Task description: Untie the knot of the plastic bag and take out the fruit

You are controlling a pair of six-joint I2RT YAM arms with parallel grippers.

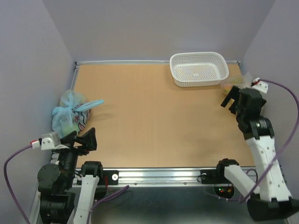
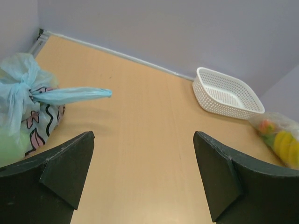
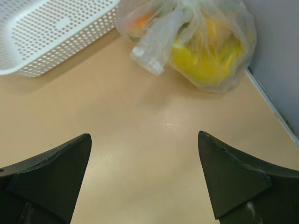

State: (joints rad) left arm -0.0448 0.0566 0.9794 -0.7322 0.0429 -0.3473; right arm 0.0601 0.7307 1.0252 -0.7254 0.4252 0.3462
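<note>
From above, the plastic bag (image 1: 235, 83) sits at the far right side of the table (image 1: 154, 121), just beside the white basket (image 1: 198, 69). The right gripper (image 1: 230, 99) hangs near it with its jaws wide apart and nothing in them. The left gripper (image 1: 88, 140) is well apart from it on the other side, next to a blue bag (image 1: 70, 109). Its jaws are wide apart too, and they hold nothing.

In the left wrist view, the blue bag is close by on the left. The clear bag looks small and far off, past the basket.

In the right wrist view, the clear bag lies just ahead of the spread fingers, close to the wall (image 3: 280, 42). The fruit (image 3: 201, 60) shows through it, mostly yellow with a bit of orange. A twisted tail of plastic sticks out toward the gripper, and that looks like the knot (image 3: 152, 49).

The bag looks thin, soft and a bit slippery, and probably light. It would likely slide if pulled by one gripper. The best place to pinch seems to be the loose tail, while the other gripper holds the bag down.
</note>
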